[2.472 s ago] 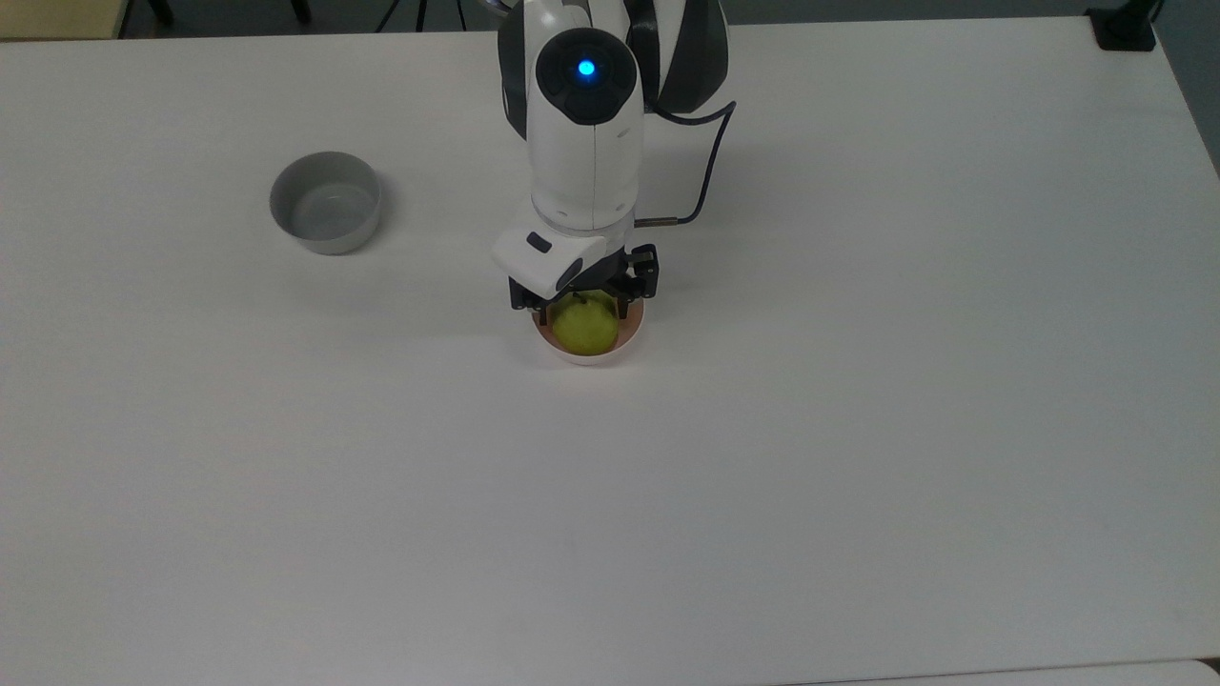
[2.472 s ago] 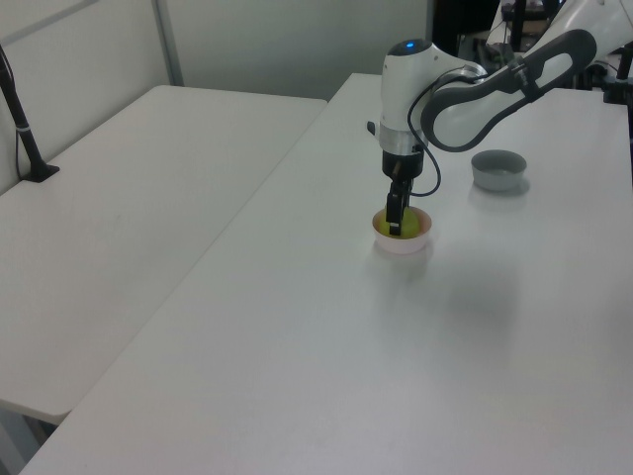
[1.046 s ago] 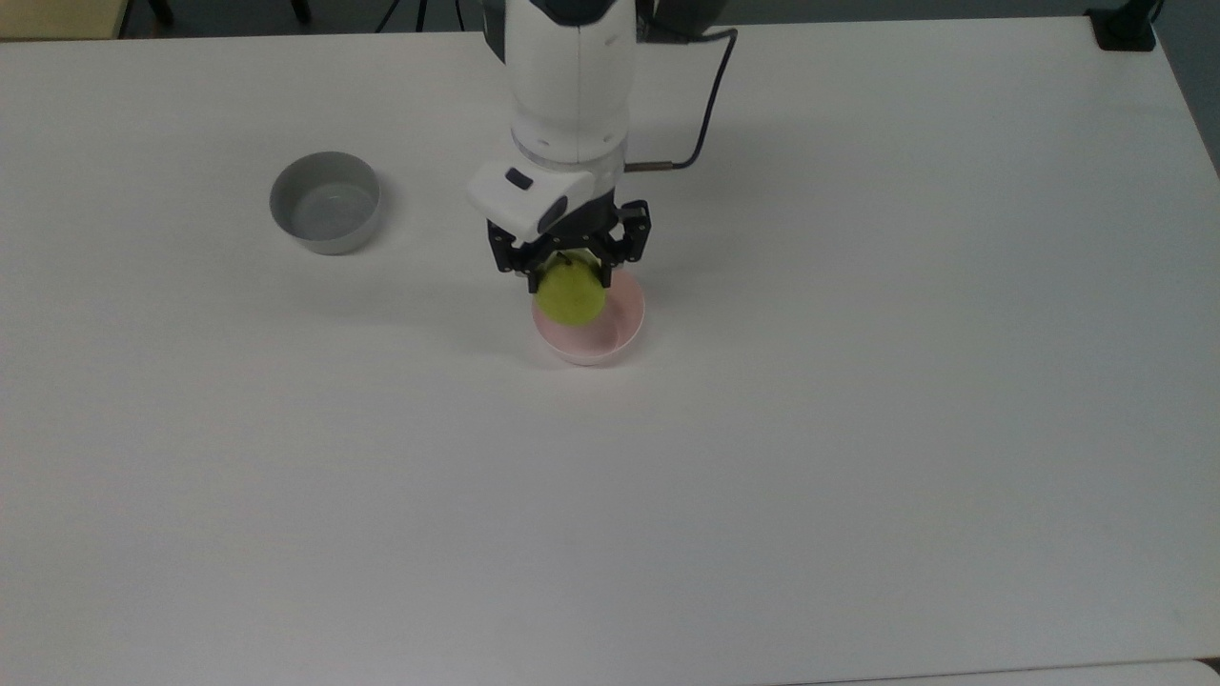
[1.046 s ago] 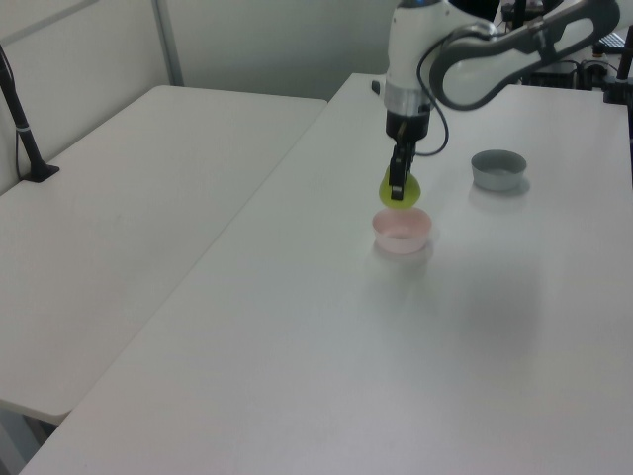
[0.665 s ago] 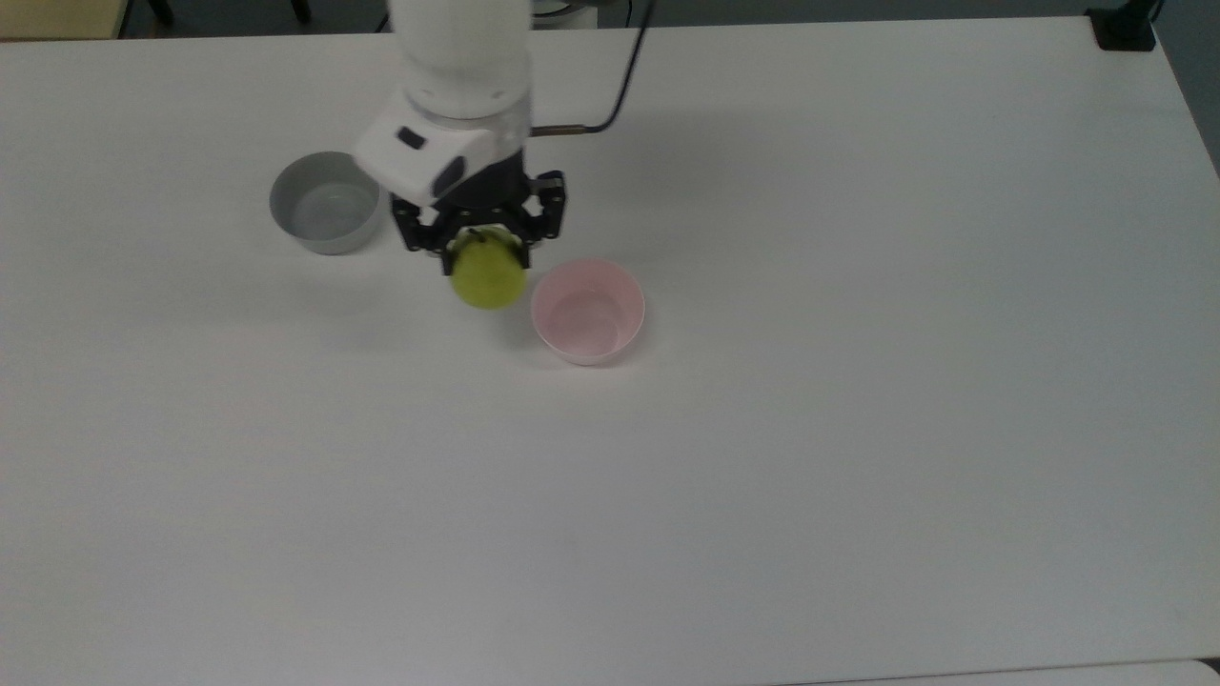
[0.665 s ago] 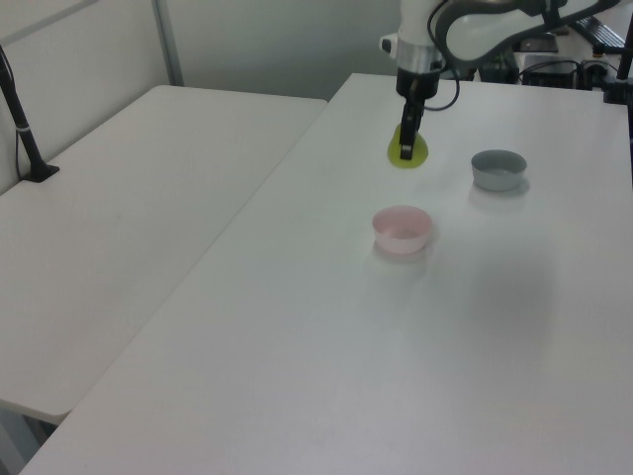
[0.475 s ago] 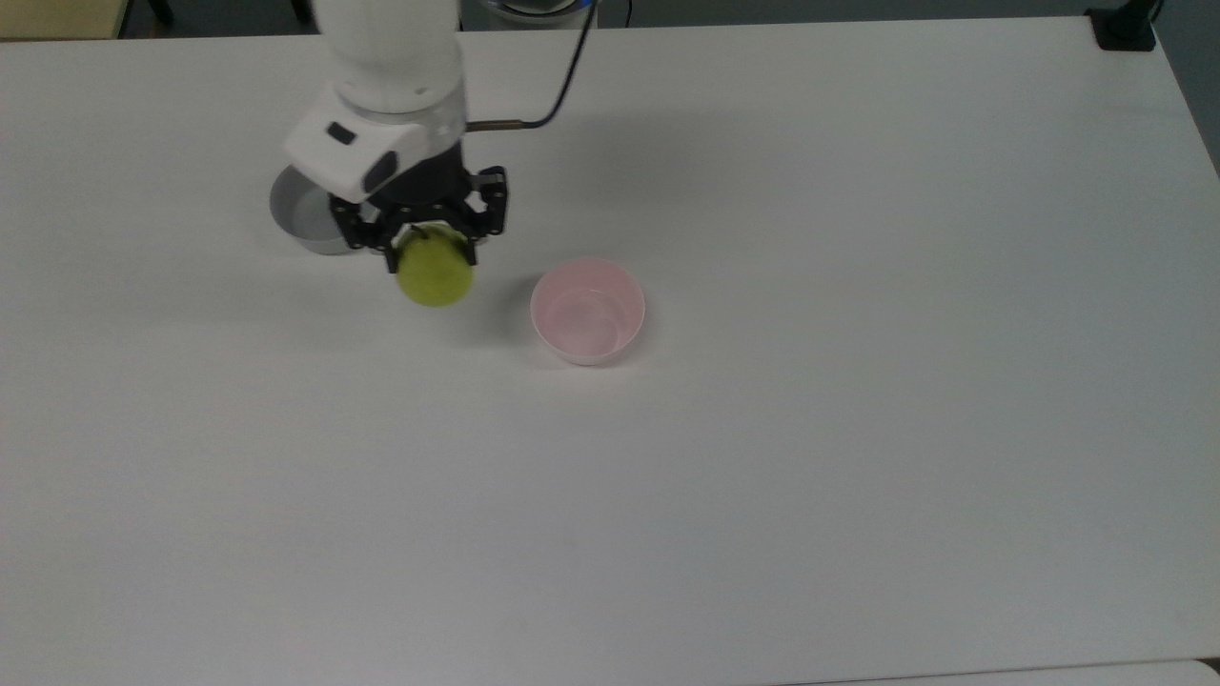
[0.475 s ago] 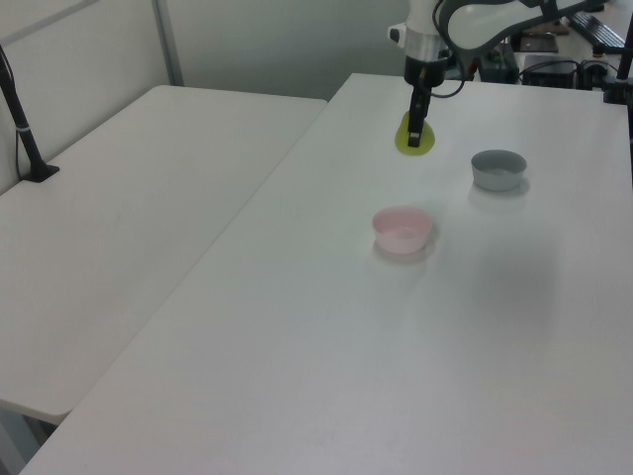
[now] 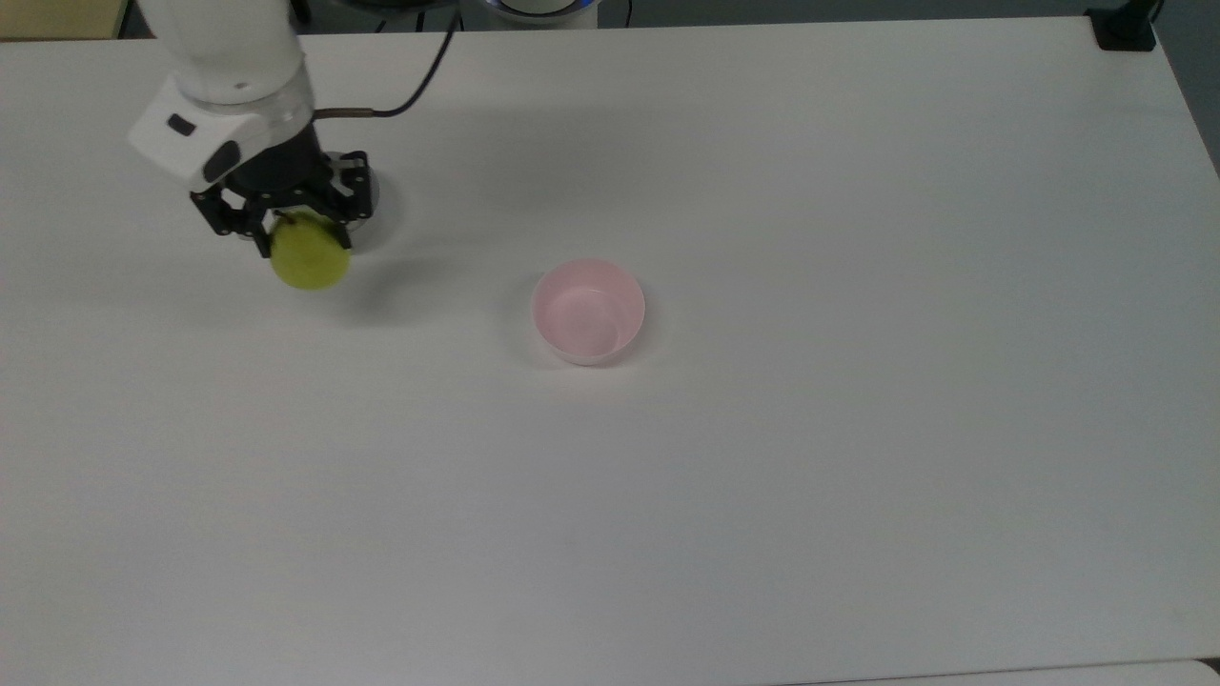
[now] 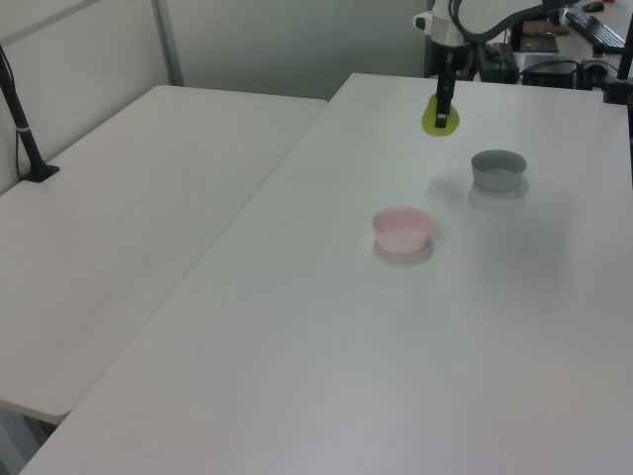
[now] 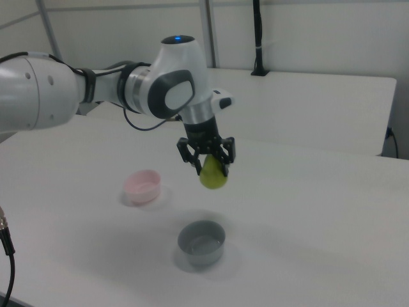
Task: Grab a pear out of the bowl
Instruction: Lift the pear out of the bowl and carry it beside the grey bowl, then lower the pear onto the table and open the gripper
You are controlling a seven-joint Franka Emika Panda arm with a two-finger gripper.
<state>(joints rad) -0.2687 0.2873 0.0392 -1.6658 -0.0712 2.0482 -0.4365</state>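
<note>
The pink bowl [image 9: 588, 311] stands empty near the middle of the white table [image 9: 858, 429], its pale inside bare. The grey bowl [image 11: 201, 242] is also empty and sits well apart from it, toward the top view's left, where the arm hides most of it. The pear [image 9: 309, 255] is out of the pink bowl and in the air, pinched between the fingers of the gripper [image 9: 288, 232], whose jaws close on its upper part. In the right view the pear hangs above the grey bowl, clear of its rim. The white arm [image 11: 96, 89] reaches in from the right view's left, wrist pointing straight down.
</note>
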